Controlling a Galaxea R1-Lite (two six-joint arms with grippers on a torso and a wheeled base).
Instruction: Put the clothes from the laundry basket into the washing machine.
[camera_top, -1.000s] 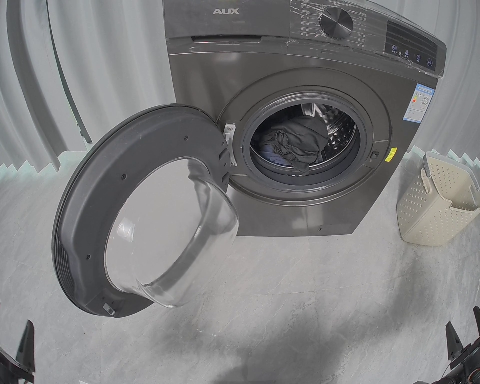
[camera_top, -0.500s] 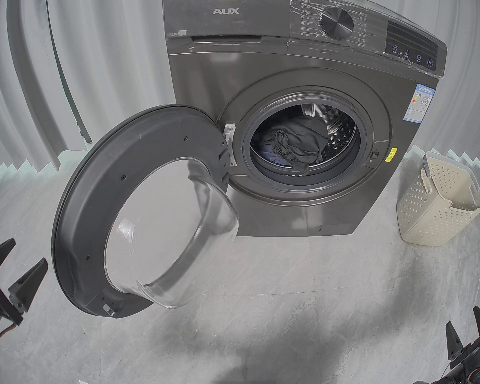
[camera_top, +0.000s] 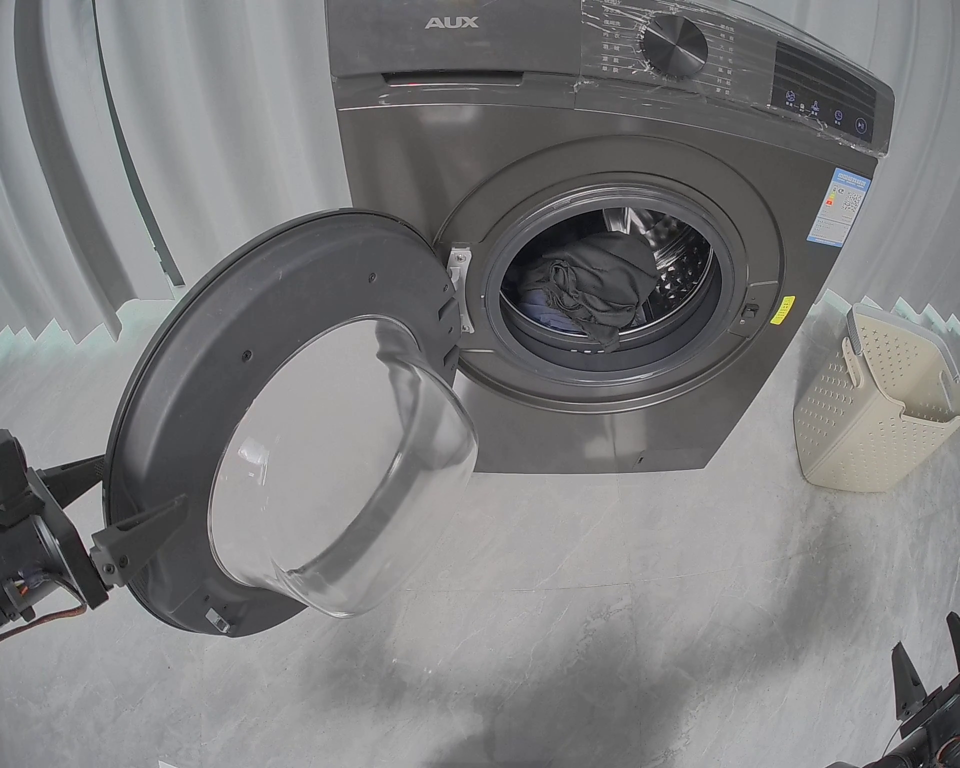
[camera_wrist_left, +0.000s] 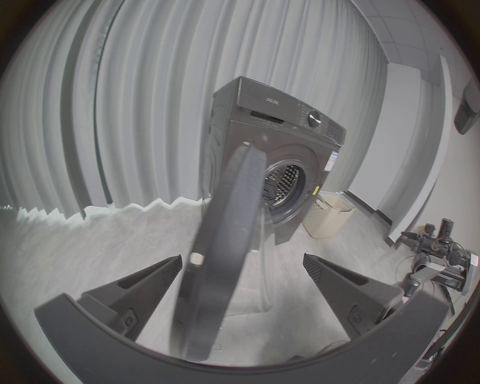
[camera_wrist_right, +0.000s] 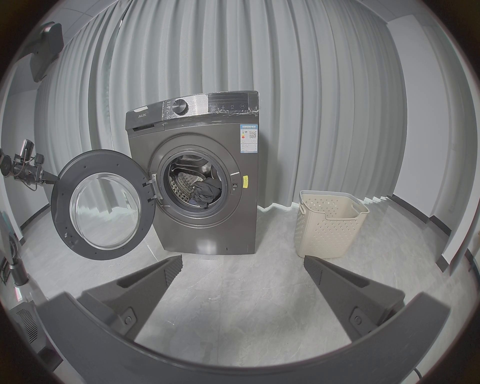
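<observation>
The left gripper (camera_top: 140, 483), jaws wide, straddles the left rim of the washing machine door (camera_top: 300, 270), seemingly without contact; the right gripper (camera_wrist_right: 242, 260) hangs spread and empty.

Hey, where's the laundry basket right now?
In the head view the laundry basket stands on the floor at the right, beside the washing machine.

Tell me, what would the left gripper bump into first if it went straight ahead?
Probably the open door of the washing machine: its edge stands between the open fingers of the left gripper, close in front. Depth is hard to judge, though.
</observation>
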